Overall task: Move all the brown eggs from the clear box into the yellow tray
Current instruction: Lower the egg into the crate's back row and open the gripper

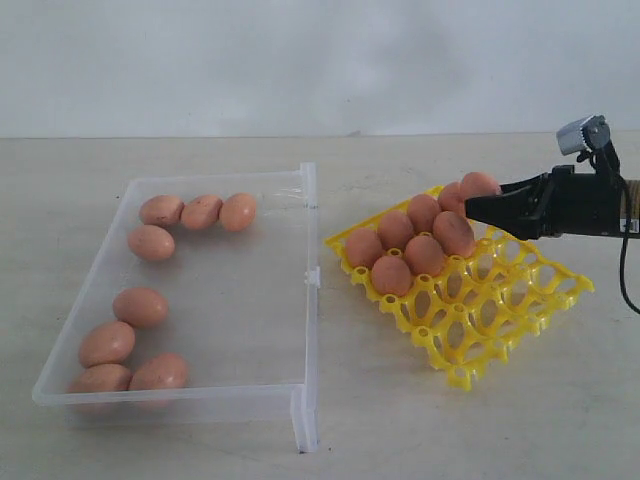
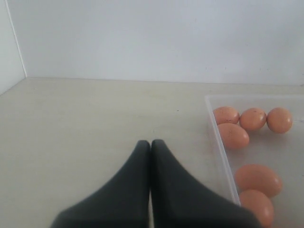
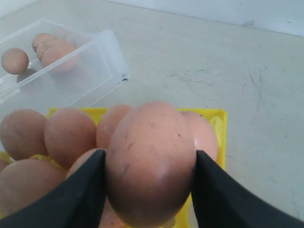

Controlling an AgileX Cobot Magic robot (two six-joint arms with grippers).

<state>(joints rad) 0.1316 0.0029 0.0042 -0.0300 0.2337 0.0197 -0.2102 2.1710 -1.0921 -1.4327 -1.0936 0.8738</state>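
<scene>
In the right wrist view my right gripper is shut on a brown egg, one black finger on each side of it. It hangs over the far corner of the yellow tray, where several brown eggs fill the cups at the back left. In the exterior view the right gripper reaches in from the right. Several more brown eggs lie loose in the clear box on the left. My left gripper is shut on nothing, high over bare table beside the clear box. It is out of the exterior view.
The clear box's thick rim flange runs along the side facing the yellow tray, with a narrow strip of table between them. A black cable hangs down from the right arm at the right edge. A white wall stands behind the table.
</scene>
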